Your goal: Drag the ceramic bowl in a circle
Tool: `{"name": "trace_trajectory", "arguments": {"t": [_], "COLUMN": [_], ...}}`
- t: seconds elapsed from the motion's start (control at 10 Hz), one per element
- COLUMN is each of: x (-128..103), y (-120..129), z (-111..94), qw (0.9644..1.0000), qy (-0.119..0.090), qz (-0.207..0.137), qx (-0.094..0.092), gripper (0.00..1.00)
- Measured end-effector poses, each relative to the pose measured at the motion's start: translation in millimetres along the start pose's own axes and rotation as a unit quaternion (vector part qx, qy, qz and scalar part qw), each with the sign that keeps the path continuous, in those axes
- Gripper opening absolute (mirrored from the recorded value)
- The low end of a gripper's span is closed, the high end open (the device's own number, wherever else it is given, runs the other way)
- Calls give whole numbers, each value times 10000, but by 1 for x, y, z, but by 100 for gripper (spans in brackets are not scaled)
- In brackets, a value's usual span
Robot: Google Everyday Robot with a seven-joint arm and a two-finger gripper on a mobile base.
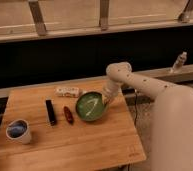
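The ceramic bowl [90, 107], round, shallow and glossy green with a darker rim, is held tilted right of centre over the wooden table [65, 145]. My white arm reaches in from the right and bends down to it. The gripper [108, 98] is at the bowl's far right rim, shut on that rim. The fingertips are partly hidden behind the rim.
A white bottle [68, 91] lies just behind the bowl on the left. A small red object [68, 114] and a black bar [50, 112] lie to its left. A white cup with a blue inside [18, 131] stands near the front left corner. The table's right edge is close to the bowl.
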Motion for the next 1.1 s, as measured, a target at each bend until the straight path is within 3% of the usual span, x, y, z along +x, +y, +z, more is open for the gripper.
{"name": "trace_trajectory", "arguments": {"t": [0.3,0.5,0.8,1.1], "x": [46,70,89,74], "y": [43,52,38,-7], "z": [-3,-2,-9,-20], "qw": [9987,9978,9979,9959], "qy": [113,138,83,4], "qz": [-461,-509,-147,418], "qx": [195,390,618,799], "gripper": [0,0,0,0]}}
